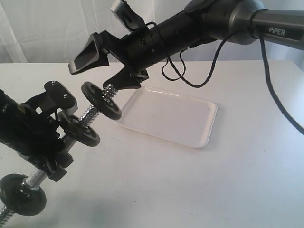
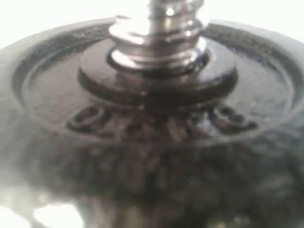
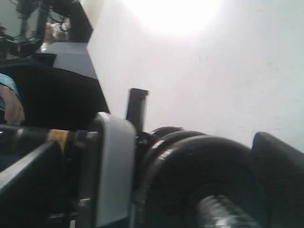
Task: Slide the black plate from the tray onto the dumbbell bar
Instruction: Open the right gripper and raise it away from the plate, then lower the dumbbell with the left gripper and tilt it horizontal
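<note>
The dumbbell bar [image 1: 90, 114] slants up from the lower left, and my left gripper [image 1: 57, 147] is shut on its middle. The black plate [image 1: 101, 100] sits on the bar's upper threaded end, a short stretch of thread away from an inner black disc [image 1: 83, 130]. Another disc [image 1: 21, 194] hangs at the low end. My right gripper [image 1: 92, 76] stands open just above the plate, its lower finger beside the bar's tip. The right wrist view has the plate [image 3: 204, 171] between the fingers [image 3: 280, 166]. The left wrist view is filled by a disc [image 2: 152, 118] and the thread [image 2: 159, 28]; its jaws are hidden.
The white tray [image 1: 166, 116] lies on the white table right of the bar, with nothing in it. A black cable [image 1: 190, 78] loops down from the right arm above the tray's far edge. A pale curtain hangs behind the table.
</note>
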Robot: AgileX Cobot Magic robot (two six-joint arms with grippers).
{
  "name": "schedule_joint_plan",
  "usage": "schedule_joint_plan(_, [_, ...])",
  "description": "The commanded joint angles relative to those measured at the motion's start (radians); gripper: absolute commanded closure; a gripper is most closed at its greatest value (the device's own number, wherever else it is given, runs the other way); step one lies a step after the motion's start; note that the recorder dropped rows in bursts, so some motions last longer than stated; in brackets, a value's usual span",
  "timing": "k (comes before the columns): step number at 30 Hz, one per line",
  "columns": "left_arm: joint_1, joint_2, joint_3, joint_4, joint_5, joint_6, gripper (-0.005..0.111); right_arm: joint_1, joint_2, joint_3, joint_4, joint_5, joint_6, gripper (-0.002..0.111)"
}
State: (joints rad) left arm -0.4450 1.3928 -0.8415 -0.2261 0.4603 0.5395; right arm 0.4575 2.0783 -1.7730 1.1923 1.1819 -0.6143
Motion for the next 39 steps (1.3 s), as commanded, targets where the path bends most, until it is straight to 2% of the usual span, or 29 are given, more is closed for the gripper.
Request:
schedule_joint_plan(1, [0.001, -0.043, -0.039, -0.046, -0.095, -0.001, 0.107, -0.001, -0.044, -0.011, 0.057, 0.039, -0.013, 0.003])
schedule_joint_plan(11, [0.001, -0.043, -0.039, -0.046, -0.099, -0.001, 0.107, -0.120, -0.126, -0.011, 0.037, 0.039, -0.009, 0.003])
schedule_joint_plan(18, [0.001, -0.043, -0.039, -0.046, -0.132, -0.001, 0.107, -0.134, -0.190, -0.011, -0.090, 0.039, 0.015, 0.005])
schedule_joint_plan(21, [0.001, -0.043, -0.039, -0.046, -0.147, -0.005, 0.107, -0.134, -0.222, -0.011, -0.174, 0.039, 0.015, 0.020])
schedule_joint_plan(23, [0.001, -0.043, -0.039, -0.046, -0.159, -0.015, 0.107, -0.134, -0.244, -0.011, -0.251, 0.039, 0.036, 0.038])
schedule_joint_plan(27, [0.001, -0.043, -0.039, -0.047, -0.189, -0.049, 0.107, -0.139, -0.285, -0.011, -0.381, 0.039, 0.104, 0.084])
schedule_joint_plan(30, [0.001, -0.043, -0.039, -0.047, -0.201, -0.075, 0.107, -0.139, -0.307, -0.011, -0.444, 0.039, 0.148, 0.109])
schedule_joint_plan(39, [0.003, 0.008, -0.069, -0.040, -0.265, -0.088, 0.107, -0.139, -0.393, -0.011, -0.449, 0.039, 0.228, 0.108])
